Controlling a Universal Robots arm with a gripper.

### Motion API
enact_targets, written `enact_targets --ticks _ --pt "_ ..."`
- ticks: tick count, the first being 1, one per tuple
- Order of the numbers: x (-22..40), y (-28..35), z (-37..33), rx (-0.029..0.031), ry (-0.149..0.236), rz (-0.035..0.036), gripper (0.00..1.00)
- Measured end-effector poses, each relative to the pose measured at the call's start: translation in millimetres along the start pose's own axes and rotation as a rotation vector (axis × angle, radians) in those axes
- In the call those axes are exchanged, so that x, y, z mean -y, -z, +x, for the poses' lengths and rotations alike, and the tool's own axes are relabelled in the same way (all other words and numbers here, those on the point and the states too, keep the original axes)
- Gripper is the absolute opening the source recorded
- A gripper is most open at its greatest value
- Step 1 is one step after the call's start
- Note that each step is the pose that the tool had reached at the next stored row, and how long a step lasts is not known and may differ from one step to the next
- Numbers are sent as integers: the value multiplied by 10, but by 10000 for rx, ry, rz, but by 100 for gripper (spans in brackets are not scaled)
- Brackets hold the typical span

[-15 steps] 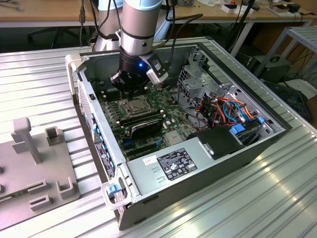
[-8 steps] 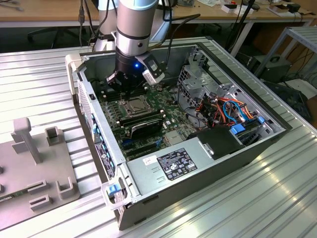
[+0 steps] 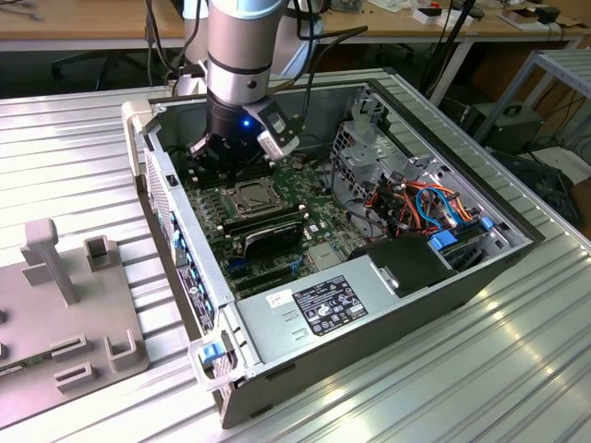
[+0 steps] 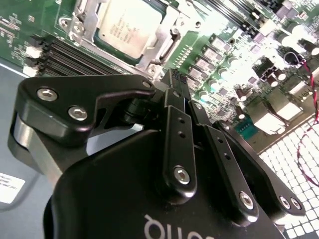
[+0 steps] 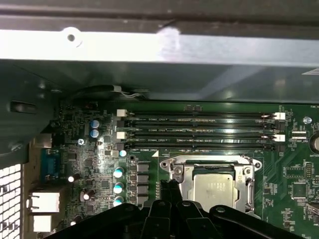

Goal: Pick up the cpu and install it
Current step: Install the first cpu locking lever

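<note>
End effector (image 4: 175, 82) sits low inside the open PC case (image 3: 388, 305), over the motherboard (image 3: 277, 208) near the case's rear wall. In the second wrist view the fingertips (image 4: 172, 84) meet at one point, jaws closed together, nothing between them. In the first wrist view the closed tips (image 5: 169, 186) hover just beside the socket's edge, not touching the chip. Cpu (image 4: 128, 26) lies flat in the socket (image 4: 164, 45), silver top up, metal frame around it; it also shows in the first wrist view (image 5: 213, 191) and in the exterior view (image 3: 250, 195). Cannot tell whether the frame is latched. Beyond the socket, memory slots (image 5: 199, 132) run parallel in a row, next to the case's side wall. Capacitors (image 5: 118, 186) and rear ports (image 5: 45, 201) sit on the other side of the tips. In the exterior view, black memory sticks (image 3: 268, 229) lie just beside the socket, power supply (image 3: 323, 309) at the case's near end, drive bay with orange and blue cables (image 3: 429, 208) on the exterior view's right. Case rests on a ribbed metal surface (image 3: 74, 157); a grey fixture (image 3: 65, 305) sits well apart on the exterior view's left.
</note>
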State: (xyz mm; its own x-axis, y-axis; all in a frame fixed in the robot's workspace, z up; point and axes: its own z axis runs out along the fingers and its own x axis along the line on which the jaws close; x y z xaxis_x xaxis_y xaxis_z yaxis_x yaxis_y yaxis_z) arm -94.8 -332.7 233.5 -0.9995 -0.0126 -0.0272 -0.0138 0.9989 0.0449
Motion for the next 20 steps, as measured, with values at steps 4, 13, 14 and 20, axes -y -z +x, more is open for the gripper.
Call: enact_targets --ticks 4,13,14,20 --pt "-1 1 53 -2 29 5 11" --pt "-1 1 60 -1 34 8 11" --pt "-1 1 67 -1 31 8 11" --pt "-2 3 127 0 33 6 11"
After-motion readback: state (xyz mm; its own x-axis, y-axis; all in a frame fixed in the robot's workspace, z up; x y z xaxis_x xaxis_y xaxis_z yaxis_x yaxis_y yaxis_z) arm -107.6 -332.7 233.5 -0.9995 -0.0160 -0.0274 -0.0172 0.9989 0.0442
